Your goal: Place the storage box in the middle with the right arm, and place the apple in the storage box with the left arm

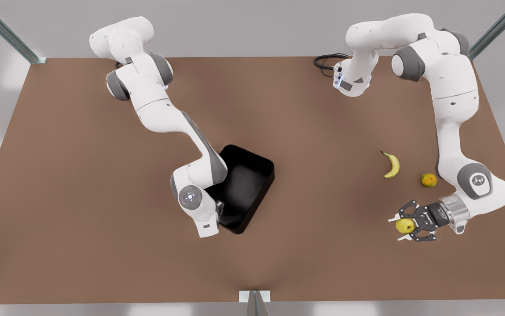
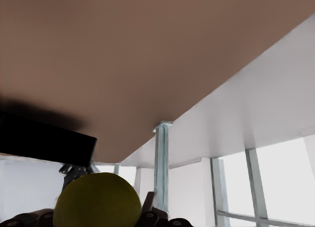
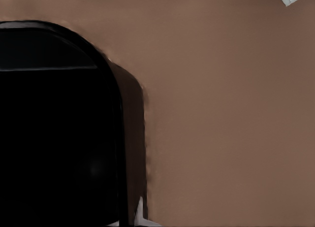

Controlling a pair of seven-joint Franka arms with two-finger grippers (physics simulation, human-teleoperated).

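Now | left gripper (image 1: pixel 404 226) clamped on small yellow-green apple (image 1: pixel 404 225), well apart from glossy black storage box (image 1: pixel 252 175) | right gripper at box's near wall, fingers' state unclear | box mid-table; apple drop remains.

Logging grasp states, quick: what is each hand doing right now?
Left hand: closed on the small round yellow-green apple.
Right hand, at the near edge of the glossy black rectangular storage box: cannot tell.

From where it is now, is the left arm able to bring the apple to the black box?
Probably yes: the left gripper holds the apple, and bare table lies between it and the box.
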